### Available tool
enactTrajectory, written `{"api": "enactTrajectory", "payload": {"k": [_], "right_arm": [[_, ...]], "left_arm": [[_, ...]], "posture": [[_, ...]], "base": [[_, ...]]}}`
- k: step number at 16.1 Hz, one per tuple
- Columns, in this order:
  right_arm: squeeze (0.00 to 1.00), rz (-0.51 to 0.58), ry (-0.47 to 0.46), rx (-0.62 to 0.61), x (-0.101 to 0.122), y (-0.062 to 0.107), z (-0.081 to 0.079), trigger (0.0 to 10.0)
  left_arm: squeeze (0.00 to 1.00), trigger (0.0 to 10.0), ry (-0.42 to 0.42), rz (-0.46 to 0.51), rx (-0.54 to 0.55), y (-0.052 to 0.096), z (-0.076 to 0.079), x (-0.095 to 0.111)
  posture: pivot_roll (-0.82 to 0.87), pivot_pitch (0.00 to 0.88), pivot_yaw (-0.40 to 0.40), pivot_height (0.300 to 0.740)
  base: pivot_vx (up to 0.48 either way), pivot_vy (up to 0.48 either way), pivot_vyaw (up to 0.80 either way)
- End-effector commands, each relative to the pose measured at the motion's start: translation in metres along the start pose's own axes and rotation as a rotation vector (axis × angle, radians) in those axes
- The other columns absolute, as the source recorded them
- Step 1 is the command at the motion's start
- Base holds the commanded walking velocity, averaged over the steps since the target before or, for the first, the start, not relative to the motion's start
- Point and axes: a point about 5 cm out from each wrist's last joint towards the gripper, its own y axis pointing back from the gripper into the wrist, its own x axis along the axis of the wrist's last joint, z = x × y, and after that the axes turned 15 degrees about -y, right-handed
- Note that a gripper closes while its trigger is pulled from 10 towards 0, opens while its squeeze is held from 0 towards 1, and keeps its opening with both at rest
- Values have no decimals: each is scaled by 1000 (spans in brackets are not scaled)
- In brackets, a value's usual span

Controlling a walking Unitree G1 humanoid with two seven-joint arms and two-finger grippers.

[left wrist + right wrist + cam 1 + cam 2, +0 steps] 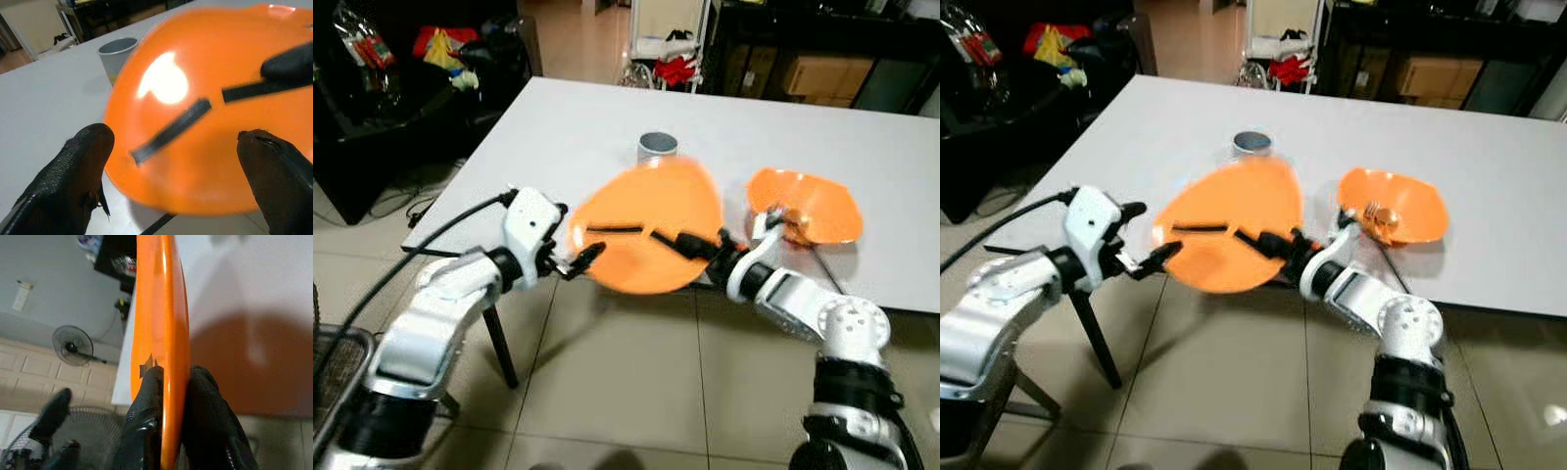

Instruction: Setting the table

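An orange plate (646, 225) hangs tilted over the front edge of the white table (862, 137), with a short black strip across its face. My right gripper (168, 396) is shut on the plate's rim, one finger on each side. My left gripper (582, 257) stands open just left of the plate, its fingertips (93, 147) spread at the plate's near edge and not touching it. On the table to the right lies an orange bowl (808, 204) with a small utensil-like piece at its rim. A grey cup (657, 147) stands behind the plate.
The table's front edge runs just under the plate, and a dark table leg (499, 343) stands below my left arm. Tiled floor (626, 392) lies in front. Dark furniture with red and yellow clutter (440, 44) is at the back left.
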Motion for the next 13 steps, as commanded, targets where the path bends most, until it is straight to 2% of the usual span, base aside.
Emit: {"api": "enactTrajectory", "payload": {"k": [1,3,4,5,7,10,13], "right_arm": [[0,-22,-34,49,4,-1,-10,10000],[0,-16,-159,33,9,-5,1,10000],[0,-4,-168,16,11,-6,4,10000],[0,17,-213,-1,15,-10,12,10000],[0,45,-275,2,19,-15,18,10000],[0,102,-318,-15,31,-26,17,10000],[0,175,-341,-10,43,-33,9,10000]], "left_arm": [[0,10000,-7,10,-13,2,0,4],[0,10000,-18,4,-22,10,-4,6],[0,10000,-20,4,-25,12,-5,7],[0,10000,-24,3,-38,18,-6,9],[0,10000,-22,4,-75,23,-4,12],[0,10000,3,-5,-128,34,4,14],[0,10000,10,-27,-110,40,7,12]], "posture": [[69,0,-29,740],[87,0,-33,740],[91,0,-33,740],[101,0,-27,740],[109,0,-19,740],[132,0,-11,740],[149,0,-12,740]], "base": [[0,0,0],[0,0,0],[0,0,0],[0,0,0],[0,0,0],[0,0,0],[0,0,0]]}}
